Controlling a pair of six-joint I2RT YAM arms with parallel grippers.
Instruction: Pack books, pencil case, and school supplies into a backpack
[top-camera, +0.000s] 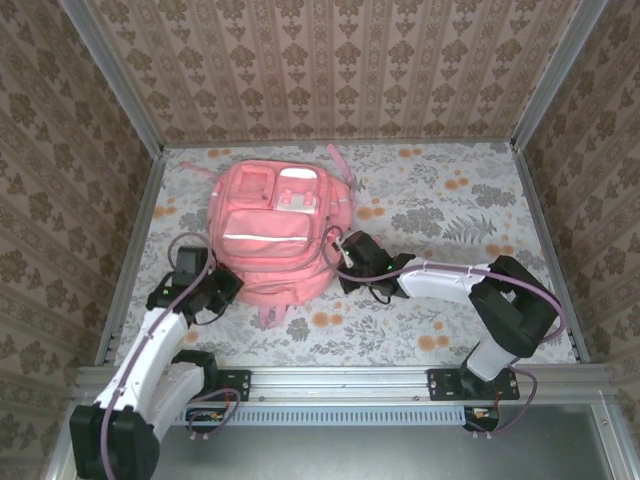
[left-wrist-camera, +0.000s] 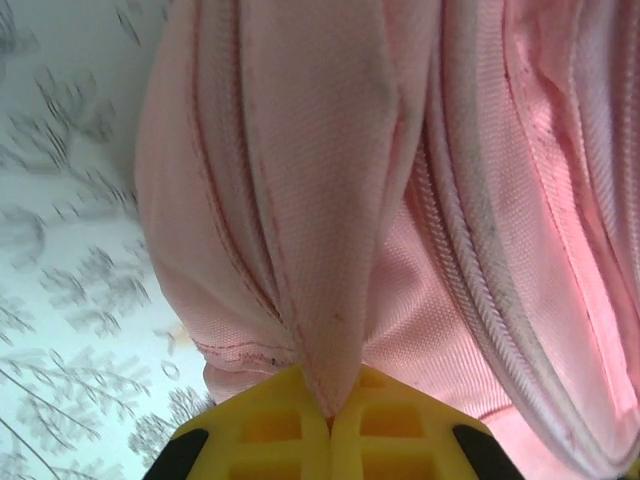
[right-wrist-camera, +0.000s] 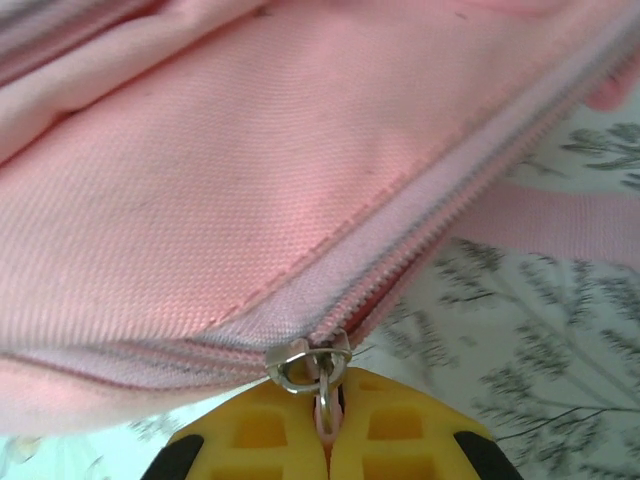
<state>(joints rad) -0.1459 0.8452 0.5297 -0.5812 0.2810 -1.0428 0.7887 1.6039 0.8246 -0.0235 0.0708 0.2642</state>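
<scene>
Backpack (top-camera: 280, 235): large, pink fabric, lying flat, front up, on floral desk (top-camera: 460, 215), left of centre. Front pockets face up, pale reflective stripe across middle. Pink strap (top-camera: 341, 163) trails at far right corner. Metal zip pull (right-wrist-camera: 312, 365) at end of side zip (right-wrist-camera: 440, 225). Near-left fabric gathered into fold (left-wrist-camera: 300, 250).

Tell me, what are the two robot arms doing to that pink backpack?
They are handling the pink backpack, lying on the flowery table. The left arm has its jaws shut on a fold of the cloth at a bottom corner. The right arm has its jaws shut on the zip pull at the bag's side. Probably one steadies the bag while the other works the zip.
</scene>
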